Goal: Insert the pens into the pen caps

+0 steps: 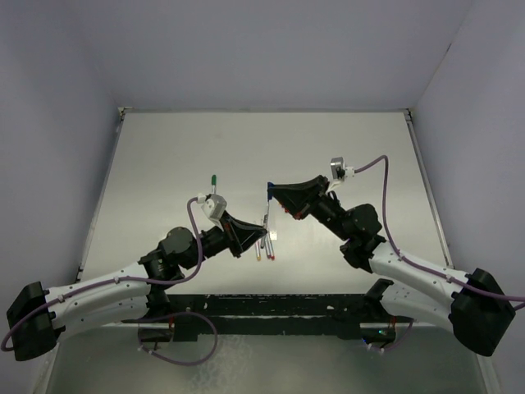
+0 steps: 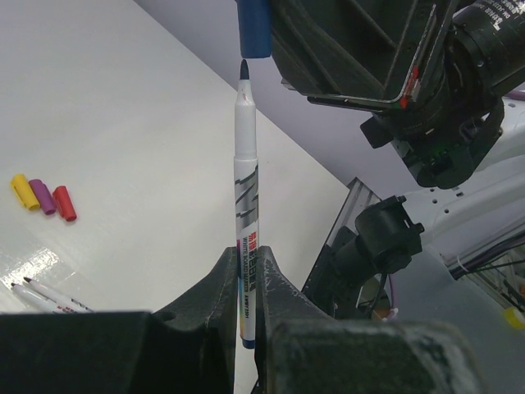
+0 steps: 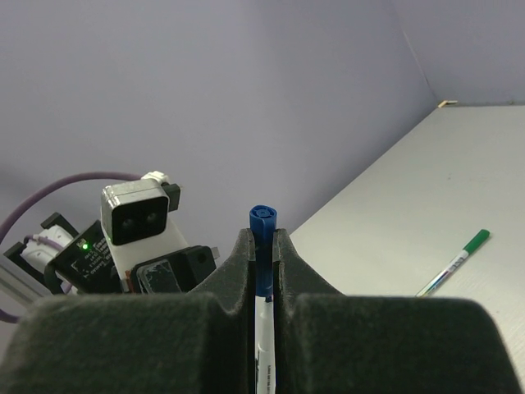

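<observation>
Left end effector clamps blue pen, right end effector clamps blue cap.

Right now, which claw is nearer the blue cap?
Right. The right claw grips the blue cap itself. The left claw is lower down, holding the blue pen by its lower part, tip just under the cap.

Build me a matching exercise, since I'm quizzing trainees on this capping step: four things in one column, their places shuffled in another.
1. stubby blue plastic cap
2. thin white blue-tipped marker pen
3. thin white green-ended pen
4. stubby red plastic cap

A. lying alone on the table
B. in the left gripper
C. beside the purple cap
D. in the right gripper

Pairs: 1-D, 2-B, 3-A, 4-C
</observation>
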{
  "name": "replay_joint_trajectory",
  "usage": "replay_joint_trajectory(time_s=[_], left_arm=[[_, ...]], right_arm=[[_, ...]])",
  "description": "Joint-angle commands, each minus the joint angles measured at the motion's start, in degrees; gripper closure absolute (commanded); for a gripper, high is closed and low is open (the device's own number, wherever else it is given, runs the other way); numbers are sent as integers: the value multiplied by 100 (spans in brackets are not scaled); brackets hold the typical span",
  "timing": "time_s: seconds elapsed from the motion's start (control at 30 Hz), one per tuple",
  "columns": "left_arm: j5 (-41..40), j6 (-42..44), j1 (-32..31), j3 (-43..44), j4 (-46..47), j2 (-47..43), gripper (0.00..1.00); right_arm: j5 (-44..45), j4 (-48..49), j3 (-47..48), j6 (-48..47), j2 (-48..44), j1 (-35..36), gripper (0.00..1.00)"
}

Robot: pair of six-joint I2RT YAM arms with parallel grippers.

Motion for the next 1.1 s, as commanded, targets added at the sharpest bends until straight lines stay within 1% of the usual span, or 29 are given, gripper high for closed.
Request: replay_joint_trajectory(time_s=[0.0, 0.63, 0.83, 1.07], left_arm=[[-8, 107, -16, 275, 218, -42, 100], [-136, 81, -19, 166, 229, -229, 100], [-261, 19, -13, 116, 338, -255, 100], [-385, -23, -14, 66, 668, -217, 100]], right_arm=[[-65, 317, 19, -20, -2, 57, 100], [-98, 326, -25, -64, 71, 156, 100], [-365, 268, -9, -49, 159, 183, 100], [-588, 291, -32, -23, 415, 310, 100]])
